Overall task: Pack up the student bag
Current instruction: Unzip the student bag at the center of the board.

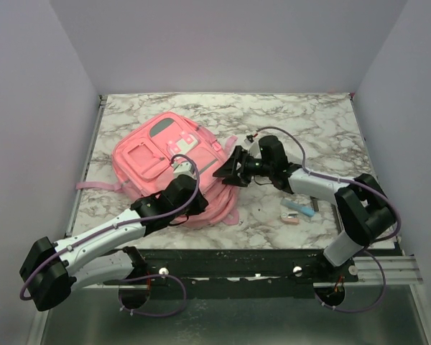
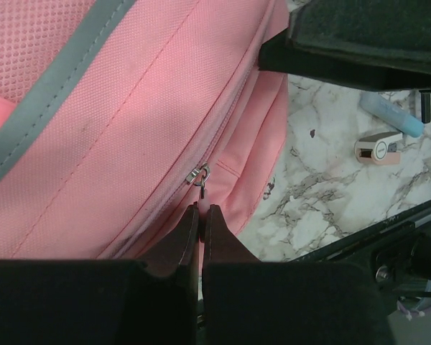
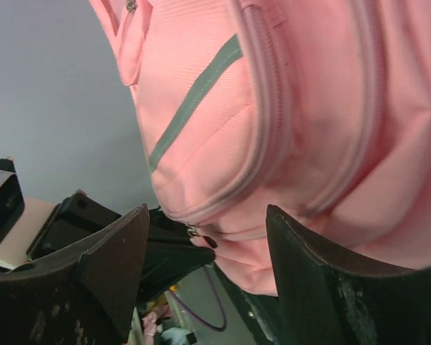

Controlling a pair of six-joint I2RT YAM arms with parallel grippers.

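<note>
The student bag [image 1: 158, 162], a large pink backpack with grey trim, lies on the marble table left of centre. My left gripper [image 2: 201, 208] is at the bag's near right edge, shut on the pink zipper pull hanging from a metal slider [image 2: 197, 172]. From above, the left gripper [image 1: 199, 203] rests against the bag's side. My right gripper [image 1: 223, 175] is at the bag's right side. Its fingers [image 3: 122, 248] stand open, with the bag's bulging fabric [image 3: 287, 108] just beyond them and nothing gripped. The closed zipper line [image 3: 266, 129] curves across that side.
A small pink and white item [image 1: 290, 220] and a light blue tube [image 1: 299, 208] lie on the table right of the bag, near the front edge; the left wrist view shows the blue tube [image 2: 391, 115] too. Walls enclose the table on three sides.
</note>
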